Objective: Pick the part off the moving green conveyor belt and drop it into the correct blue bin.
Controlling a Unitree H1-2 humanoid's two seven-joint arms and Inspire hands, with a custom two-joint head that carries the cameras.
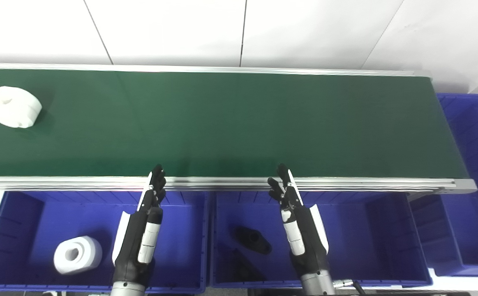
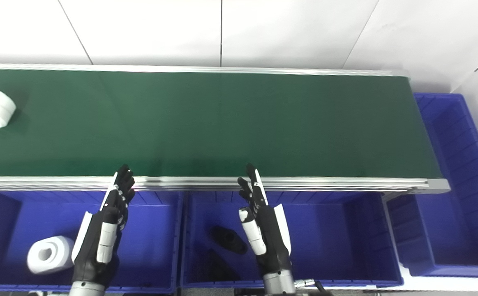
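Note:
A white ring-shaped part (image 1: 13, 107) lies on the green conveyor belt (image 1: 230, 123) at its far left. My left hand (image 1: 142, 230) hovers over the left blue bin (image 1: 17, 213), fingers straight and apart, tips at the belt's near rail, holding nothing. My right hand (image 1: 298, 226) is likewise open over the middle blue bin (image 1: 366, 230), empty. Both hands are far from the part on the belt. The left bin holds a similar white ring part (image 1: 77, 255). The middle bin holds a black part (image 1: 252, 239).
A third blue bin (image 1: 473, 172) stands past the belt's right end. The belt's aluminium near rail (image 1: 230, 183) runs between the belt and the bins. White wall panels rise behind the belt.

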